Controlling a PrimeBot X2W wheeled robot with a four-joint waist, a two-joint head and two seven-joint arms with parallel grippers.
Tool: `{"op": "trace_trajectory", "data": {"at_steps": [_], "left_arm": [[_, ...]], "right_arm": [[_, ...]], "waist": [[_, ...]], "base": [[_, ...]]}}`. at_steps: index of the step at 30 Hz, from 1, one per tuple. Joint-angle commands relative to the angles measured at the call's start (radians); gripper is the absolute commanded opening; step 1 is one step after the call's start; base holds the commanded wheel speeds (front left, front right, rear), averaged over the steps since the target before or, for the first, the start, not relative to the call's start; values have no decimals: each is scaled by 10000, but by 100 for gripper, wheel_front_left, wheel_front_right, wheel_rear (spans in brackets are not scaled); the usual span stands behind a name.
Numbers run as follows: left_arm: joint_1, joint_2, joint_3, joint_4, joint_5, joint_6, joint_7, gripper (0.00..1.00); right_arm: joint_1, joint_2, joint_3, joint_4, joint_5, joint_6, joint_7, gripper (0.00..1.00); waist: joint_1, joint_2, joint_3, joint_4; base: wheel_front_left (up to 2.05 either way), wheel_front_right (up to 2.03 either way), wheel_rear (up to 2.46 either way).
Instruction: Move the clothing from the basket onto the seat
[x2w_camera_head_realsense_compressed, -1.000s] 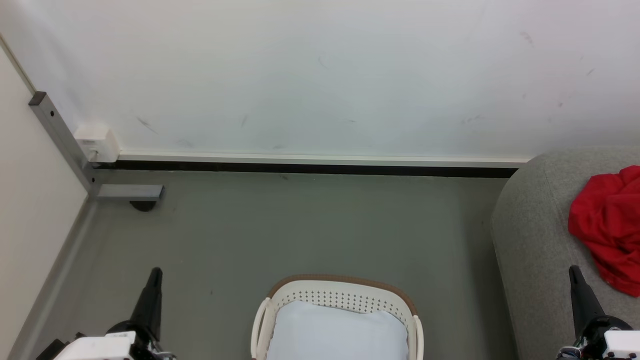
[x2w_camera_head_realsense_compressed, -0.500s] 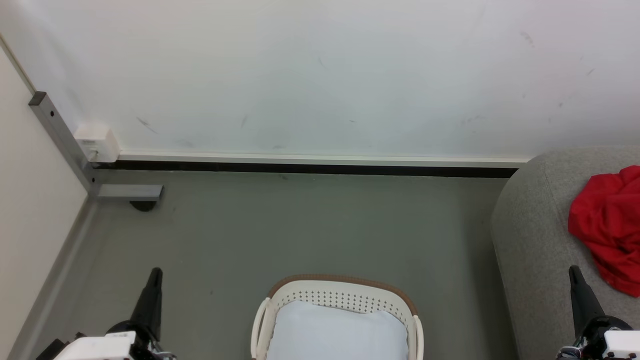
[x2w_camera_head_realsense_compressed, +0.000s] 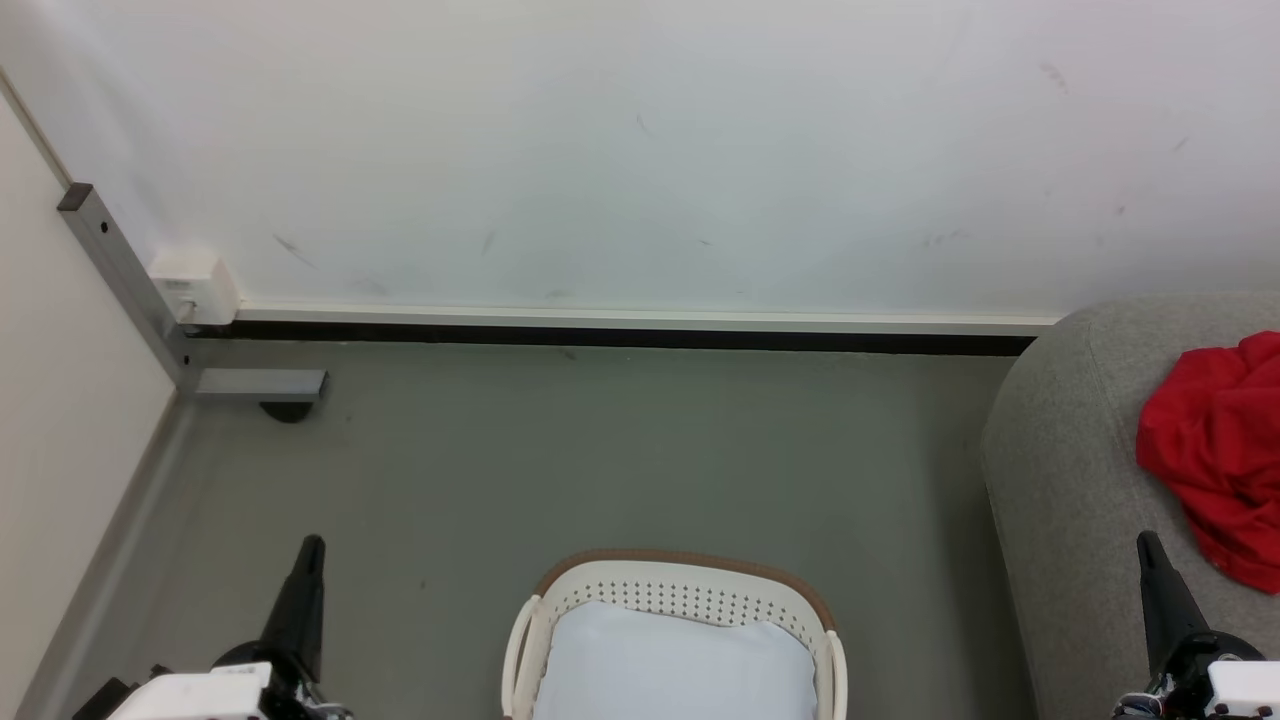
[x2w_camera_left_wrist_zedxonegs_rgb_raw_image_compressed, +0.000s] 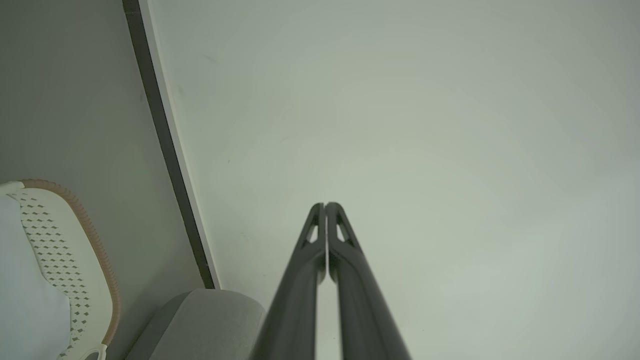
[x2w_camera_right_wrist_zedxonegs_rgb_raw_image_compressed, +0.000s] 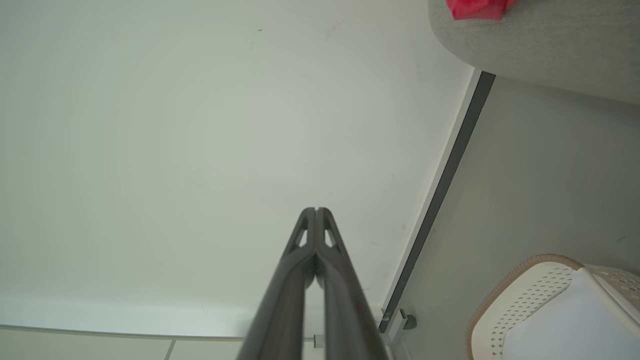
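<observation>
Both my hands are closed and empty: the left hand (x2w_camera_left_wrist_zedxonegs_rgb_raw_image_compressed: 325, 205) has its two dark fingers pressed tip to tip, and so does the right hand (x2w_camera_right_wrist_zedxonegs_rgb_raw_image_compressed: 316, 210). The bright red soft fabric garment (x2w_camera_head_realsense_compressed: 1215, 450) lies bunched on the large light grey upholstered seat (x2w_camera_head_realsense_compressed: 1070, 470), set back from the seat's rounded end. The oval cream-white perforated plastic basket (x2w_camera_head_realsense_compressed: 680, 558) with the brown rim holds just a plain white cloth (x2w_camera_head_realsense_compressed: 675, 660).

To me the job looks done, so the danger now is undoing it. My right hand rises just beside the garment's near edge. If that arm swings outward, a fingertip could catch a loose fold and drag the garment over the seat's edge onto the grey floor (x2w_camera_head_realsense_compressed: 600, 450). I cannot tell how far it reaches across the seat, so it may be lying close to the far edge. The other trap is taking the white cloth for the clothing and pulling it out.
</observation>
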Motion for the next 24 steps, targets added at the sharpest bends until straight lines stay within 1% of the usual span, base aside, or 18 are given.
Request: {"op": "trace_trajectory", "data": {"at_steps": [1,24], "left_arm": [[-83,17,6,-3,-133,-9,38,0],[-82,17,4,-4,-134,-9,35,0]], "right_arm": [[-119,9,-47,19,-73,-17,-7,0],[-121,20,-62,20,-86,-17,12,0]], "waist": [[1,0,0,0],[1,0,0,0]], "base": [[0,0,0],[0,0,0]]}}
